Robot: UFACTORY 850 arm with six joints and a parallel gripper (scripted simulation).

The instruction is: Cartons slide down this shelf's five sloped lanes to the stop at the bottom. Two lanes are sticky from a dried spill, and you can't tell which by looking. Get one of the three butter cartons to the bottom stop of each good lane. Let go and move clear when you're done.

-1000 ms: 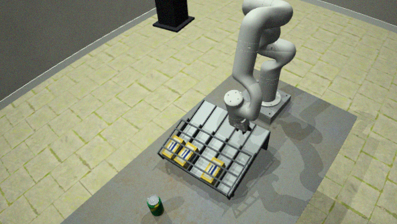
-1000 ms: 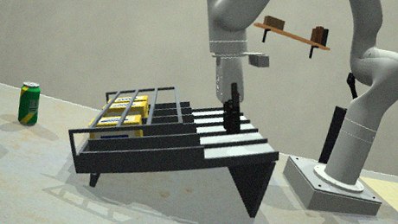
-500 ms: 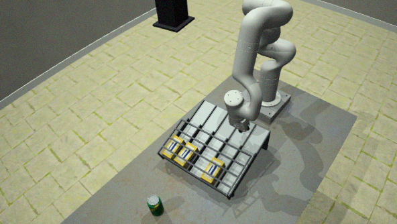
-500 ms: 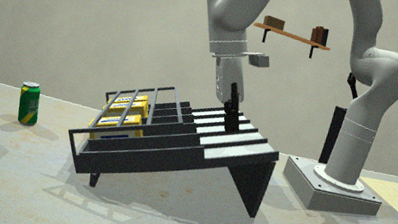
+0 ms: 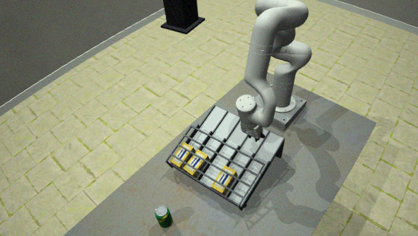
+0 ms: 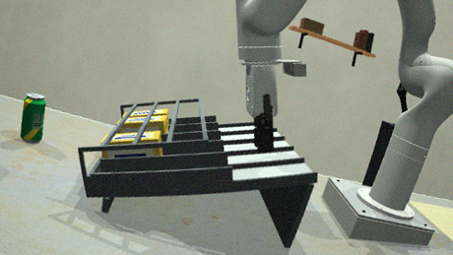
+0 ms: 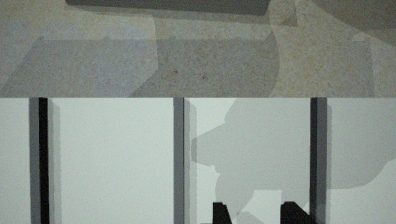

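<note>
The grey-white robot gripper (image 5: pixel 258 138) (image 6: pixel 263 148) (image 7: pixel 256 206), partly open and empty, should rise straight off the sloped grey-and-white shelf (image 5: pixel 275 140) (image 6: pixel 157 179) (image 7: pixel 116 150), clearing the dividers at its upper end.

Smooth pale-grey rounded arm tubes (image 5: pixel 259 53) (image 6: pixel 426 94), screw-dotted round wrist cap (image 5: pixel 246 102), black hand fingers (image 5: pixel 259 137) (image 6: pixel 264 132).

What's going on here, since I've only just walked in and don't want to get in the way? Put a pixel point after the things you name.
The gripper (image 5: pixel 257 138) (image 6: pixel 265 134) (image 7: pixel 256 212), partly open and holding nothing, is at the upper end of a sloped five-lane shelf (image 5: pixel 204 178) (image 6: pixel 161 182). Three butter cartons (image 5: pixel 182 155) (image 5: pixel 195 162) (image 5: pixel 224 179) sit at the low end, in three separate lanes; the other two lanes show none.
</note>
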